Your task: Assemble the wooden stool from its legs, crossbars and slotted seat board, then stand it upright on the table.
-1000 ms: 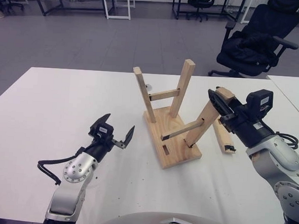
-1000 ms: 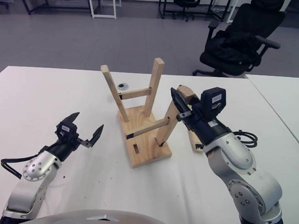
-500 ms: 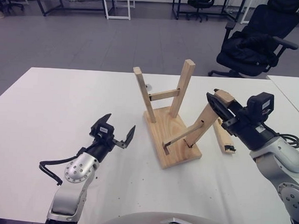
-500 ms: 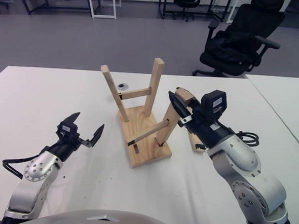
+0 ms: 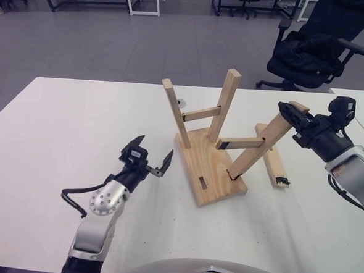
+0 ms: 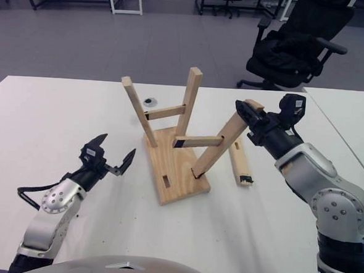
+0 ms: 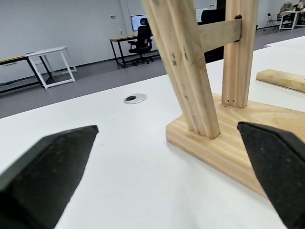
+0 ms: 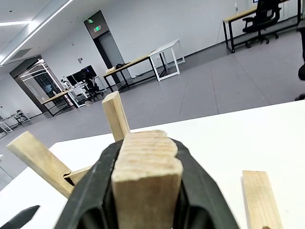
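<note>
Through the head camera, the seat board (image 5: 209, 178) is seen flat on the white table (image 5: 52, 135), with two crossbar-joined legs (image 5: 224, 108) standing in it; a third leg (image 5: 253, 151) is gripped at its top, tilted, by the right gripper (image 5: 289, 118); a loose piece (image 5: 273, 168) lies beside; the left gripper (image 5: 155, 147) is spread wide near the board. From the left wrist, its fingers (image 7: 47, 167) are seen flanking the board's corner; from the right wrist, the leg's end is seen clamped.

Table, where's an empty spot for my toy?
Bare: the table on the left, beyond the left gripper, and the near strip before the seat board. Crowded: the right side, where the right gripper clamps a tilted leg beside a loose leg.
</note>
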### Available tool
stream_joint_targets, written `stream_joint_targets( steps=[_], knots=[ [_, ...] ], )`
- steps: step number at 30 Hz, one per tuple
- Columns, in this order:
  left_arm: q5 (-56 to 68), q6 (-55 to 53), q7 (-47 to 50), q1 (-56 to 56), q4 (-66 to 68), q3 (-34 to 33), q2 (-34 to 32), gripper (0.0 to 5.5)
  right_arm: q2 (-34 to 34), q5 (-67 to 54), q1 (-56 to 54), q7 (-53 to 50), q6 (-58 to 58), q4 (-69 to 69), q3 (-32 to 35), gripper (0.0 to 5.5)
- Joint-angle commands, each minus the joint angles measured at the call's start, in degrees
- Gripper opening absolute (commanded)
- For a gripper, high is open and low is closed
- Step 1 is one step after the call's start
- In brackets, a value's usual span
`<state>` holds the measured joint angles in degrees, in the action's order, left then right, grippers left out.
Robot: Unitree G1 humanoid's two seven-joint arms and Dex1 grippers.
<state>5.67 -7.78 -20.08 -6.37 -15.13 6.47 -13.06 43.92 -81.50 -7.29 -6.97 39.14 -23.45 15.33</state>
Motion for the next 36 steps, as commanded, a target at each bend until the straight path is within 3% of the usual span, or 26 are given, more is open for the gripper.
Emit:
stream_joint_targets(
  steps=[1,4,7,12,19,23,31,36],
  knots=[
    [4.5,0.0,-8.1,11.7,15.3,-1.2,-0.7,5.4,0.5,-8.6,1.0,0.1,10.3,7.7,-2.3,1.05],
    [4.8,1.1,-10.1,12.9,19.0,-1.2,-1.0,5.4,3.1,-11.0,-2.7,0.8,10.9,9.9,0.7,1.04],
    [4.1,2.0,-9.3,10.6,18.2,-0.2,0.0,5.4,5.7,-6.0,-2.0,3.1,12.4,4.2,-0.2,1.05],
    [3.7,2.3,-6.9,8.3,16.3,-0.2,1.2,5.4,2.2,6.0,5.3,0.7,9.0,-10.5,-5.6,1.06],
    [2.6,3.1,-3.1,7.6,15.4,-1.0,2.2,5.4,-0.9,25.3,20.3,5.9,-3.1,-6.7,-6.5,1.12],
    [1.6,4.1,-1.5,10.0,19.1,-0.6,2.7,5.4,-0.9,30.5,18.5,5.0,-7.6,-5.5,-7.8,1.13],
    [-0.5,11.0,-1.4,24.9,40.0,-3.4,0.6,5.4,-5.6,37.2,10.4,10.0,-14.9,-1.3,-13.3,1.13],
    [-0.8,13.1,-1.3,20.5,36.4,-3.5,0.8,5.4,-3.2,43.8,10.2,15.8,-11.9,1.5,-17.5,1.16]
  ],
)
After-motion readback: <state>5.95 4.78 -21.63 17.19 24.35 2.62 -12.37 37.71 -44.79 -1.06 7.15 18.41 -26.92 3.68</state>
